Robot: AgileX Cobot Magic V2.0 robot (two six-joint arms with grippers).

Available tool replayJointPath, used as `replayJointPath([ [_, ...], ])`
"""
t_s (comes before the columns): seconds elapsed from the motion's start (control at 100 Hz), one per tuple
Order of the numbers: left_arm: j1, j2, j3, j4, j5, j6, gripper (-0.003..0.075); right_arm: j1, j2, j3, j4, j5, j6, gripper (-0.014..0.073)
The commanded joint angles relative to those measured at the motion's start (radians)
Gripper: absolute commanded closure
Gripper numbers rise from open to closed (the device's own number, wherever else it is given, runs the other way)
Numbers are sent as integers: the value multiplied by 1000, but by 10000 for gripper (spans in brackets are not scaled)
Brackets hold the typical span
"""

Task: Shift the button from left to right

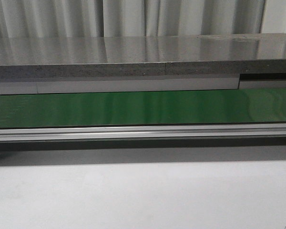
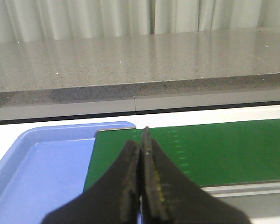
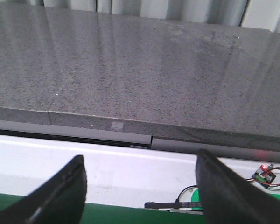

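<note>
- left gripper (image 2: 142,154): its fingers are pressed flat together with nothing between them, hanging over the seam where a blue tray (image 2: 32,172) meets the end of the green belt (image 2: 214,149).
- blue tray: the part of it that shows in the left wrist view is bare; its near corner is hidden behind the fingers.
- green belt, front view (image 1: 143,107): it runs across the whole width with nothing on it, a grey stone counter (image 1: 133,52) behind it.
- right gripper (image 3: 140,186): fingers spread wide and holding nothing, facing the counter edge; a small wired board with a red light (image 3: 265,173) sits just beside one finger.
- the button: not in any view, so its direction from either hand and its long axis cannot be told.
- judgement: since it should start on the left, the left arm is probably the nearer one, but it would have to open before any pick.
</note>
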Motion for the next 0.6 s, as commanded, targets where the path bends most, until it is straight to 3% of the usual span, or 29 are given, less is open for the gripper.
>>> replayJointPath([
  [0.0, -7, 10, -27, -15, -81, -2, 741, 18, -104, 67, 17, -130, -4, 92],
  [0.34, -7, 10, -27, -15, -81, -2, 741, 21, -500, 456, 17, -209, -4, 92],
  [0.59, -7, 10, -27, -15, -81, -2, 741, 21, -741, 584, 27, -91, -3, 92],
])
